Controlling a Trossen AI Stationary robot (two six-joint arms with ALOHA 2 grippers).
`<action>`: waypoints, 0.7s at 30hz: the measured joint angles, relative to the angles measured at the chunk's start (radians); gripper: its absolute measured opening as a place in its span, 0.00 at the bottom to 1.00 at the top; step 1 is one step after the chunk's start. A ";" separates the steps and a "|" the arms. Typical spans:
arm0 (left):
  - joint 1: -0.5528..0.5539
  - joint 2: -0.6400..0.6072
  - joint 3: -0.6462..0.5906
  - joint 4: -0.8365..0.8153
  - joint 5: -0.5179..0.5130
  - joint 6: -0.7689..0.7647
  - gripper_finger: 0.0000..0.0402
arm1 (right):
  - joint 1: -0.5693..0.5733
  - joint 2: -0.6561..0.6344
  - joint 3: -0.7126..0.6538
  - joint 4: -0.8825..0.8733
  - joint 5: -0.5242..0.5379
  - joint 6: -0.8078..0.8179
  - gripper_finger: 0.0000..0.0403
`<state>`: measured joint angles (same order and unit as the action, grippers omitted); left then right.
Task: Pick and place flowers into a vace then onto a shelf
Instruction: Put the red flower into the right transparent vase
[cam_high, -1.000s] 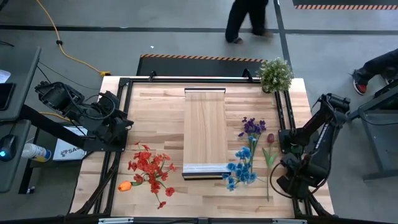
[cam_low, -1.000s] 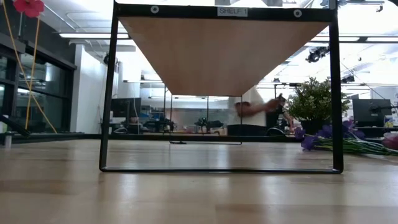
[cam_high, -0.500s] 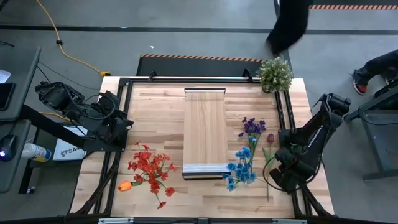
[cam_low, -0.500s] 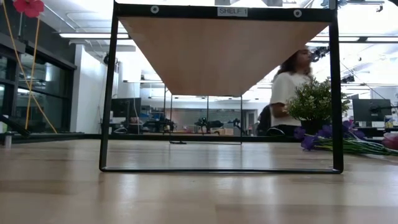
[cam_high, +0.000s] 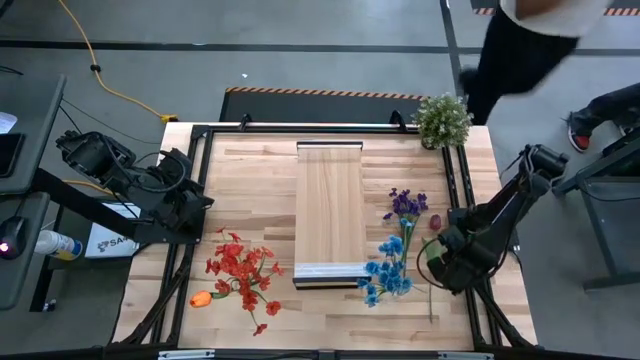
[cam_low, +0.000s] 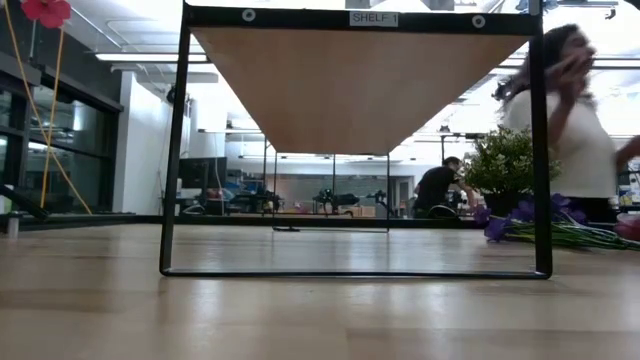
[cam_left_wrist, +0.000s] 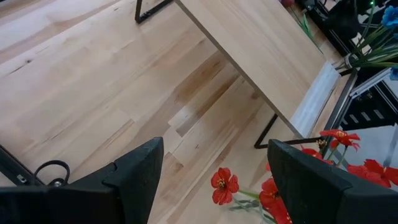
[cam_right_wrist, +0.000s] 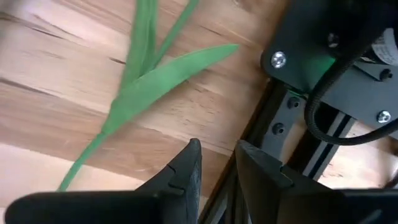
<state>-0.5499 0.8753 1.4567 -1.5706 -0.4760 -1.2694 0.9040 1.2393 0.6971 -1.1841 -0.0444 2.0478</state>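
Observation:
The flowers lie flat on the wooden tabletop on either side of the raised shelf (cam_high: 330, 210). The red bunch (cam_high: 240, 268) and the orange head (cam_high: 200, 298) are on its left. The blue (cam_high: 388, 272), purple (cam_high: 405, 203) and dark-red (cam_high: 434, 222) heads and a green leaf stem (cam_right_wrist: 140, 81) are on its right. No vase shows. My right gripper (cam_high: 437, 265) (cam_right_wrist: 217, 155) points down near the table's right rail beside the leaf stem, its fingers a narrow gap apart with nothing between them. My left gripper (cam_left_wrist: 216, 149) hangs wide open and high at the table's left edge (cam_high: 195, 200).
A bushy potted plant (cam_high: 442, 120) stands at the far right corner. Black frame rails (cam_high: 462, 200) run along the table's sides; one rail (cam_right_wrist: 292, 99) lies close to my right fingers. A person (cam_high: 530, 50) walks past behind the far edge. Bare wood (cam_high: 250, 180) lies left of the shelf.
My right gripper has come down and moved from the near right corner toward the table's left and far side, ending beside the green leaf stem. The gap between its fingers has not changed. A person has walked rightward behind the table. The flowers have not moved.

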 joint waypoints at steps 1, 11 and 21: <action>0.000 0.000 0.000 0.000 0.000 0.000 0.80 | -0.014 -0.008 0.000 0.010 0.012 -0.009 0.23; 0.000 0.000 0.000 0.000 -0.004 0.000 0.80 | -0.184 -0.053 0.000 0.034 0.153 -0.111 0.23; 0.000 0.000 0.000 0.000 -0.005 0.006 0.80 | -0.284 -0.068 -0.149 0.287 0.137 -0.105 0.23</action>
<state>-0.5499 0.8750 1.4567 -1.5708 -0.4808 -1.2636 0.6199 1.1713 0.5481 -0.8970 0.0922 1.9427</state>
